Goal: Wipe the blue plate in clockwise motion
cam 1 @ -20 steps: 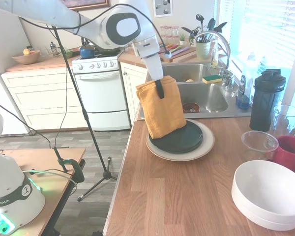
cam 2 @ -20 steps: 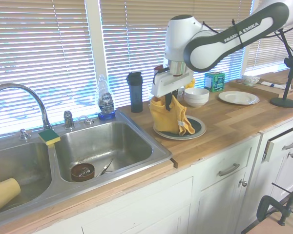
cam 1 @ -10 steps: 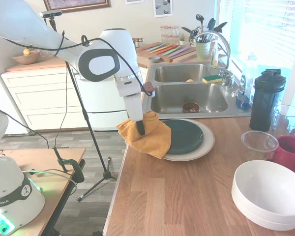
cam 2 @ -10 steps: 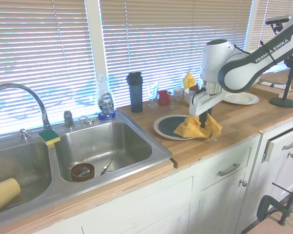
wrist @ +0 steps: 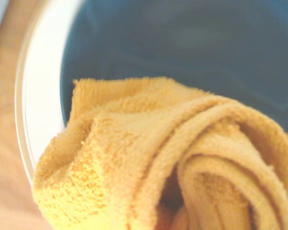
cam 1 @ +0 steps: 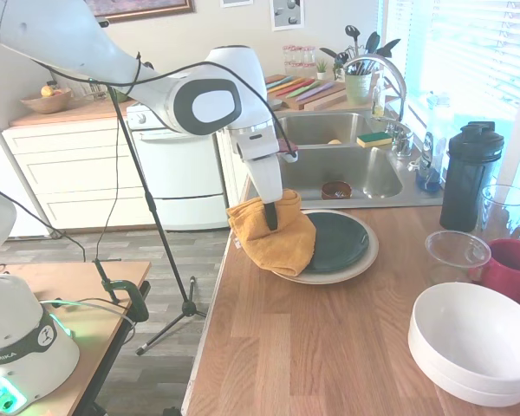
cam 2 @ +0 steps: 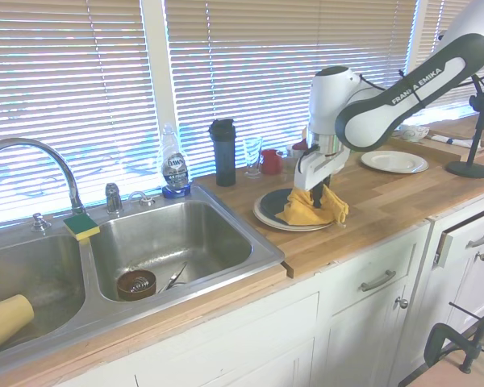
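Note:
The blue plate [cam 1: 336, 240] [cam 2: 275, 205] [wrist: 182, 48] lies stacked on a larger cream plate [cam 1: 362, 257] [cam 2: 262, 214] [wrist: 38, 96] on the wooden counter beside the sink. My gripper [cam 1: 271, 217] [cam 2: 316, 193] is shut on a bunched yellow cloth [cam 1: 273, 238] [cam 2: 310, 208] [wrist: 158, 158]. The cloth is pressed down on the side of the blue plate nearest the counter's front edge and spills over the cream rim there. Most of the blue surface toward the window shows bare.
A steel sink [cam 1: 347, 165] [cam 2: 169, 242] lies just beyond the plates. Stacked white bowls [cam 1: 477, 342], a red mug [cam 1: 513, 269], a clear glass bowl [cam 1: 457, 251], a black shaker bottle [cam 1: 470, 173] [cam 2: 223, 151] and a soap bottle [cam 2: 174, 165] stand on the counter. Another cream plate [cam 2: 393, 161] lies further along.
The cloth hung lifted over the plate a second ago. It then dropped to the counter edge beside the plates, and now it has slid back onto the blue plate's near side.

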Available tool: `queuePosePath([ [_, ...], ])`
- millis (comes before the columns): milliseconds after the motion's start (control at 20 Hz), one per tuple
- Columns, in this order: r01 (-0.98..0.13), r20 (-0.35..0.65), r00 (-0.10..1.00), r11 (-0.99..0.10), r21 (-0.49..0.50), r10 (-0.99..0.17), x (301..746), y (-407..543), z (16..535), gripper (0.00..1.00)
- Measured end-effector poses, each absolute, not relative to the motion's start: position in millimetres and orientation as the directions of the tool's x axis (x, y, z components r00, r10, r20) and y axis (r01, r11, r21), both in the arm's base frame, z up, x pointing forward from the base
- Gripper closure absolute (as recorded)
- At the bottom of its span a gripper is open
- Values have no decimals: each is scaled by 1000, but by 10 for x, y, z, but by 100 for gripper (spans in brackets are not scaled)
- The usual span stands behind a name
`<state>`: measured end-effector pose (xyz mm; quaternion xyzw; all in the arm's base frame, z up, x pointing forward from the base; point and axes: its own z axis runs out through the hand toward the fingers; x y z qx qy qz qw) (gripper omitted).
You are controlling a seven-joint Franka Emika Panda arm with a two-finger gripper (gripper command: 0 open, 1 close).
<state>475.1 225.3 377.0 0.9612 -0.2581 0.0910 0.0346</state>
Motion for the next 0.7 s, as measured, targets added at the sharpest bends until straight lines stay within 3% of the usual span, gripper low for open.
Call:
queuePosePath([
  [700, -509, 173, 852, -859, 57, -494, 5176, 2661, 3601, 100],
])
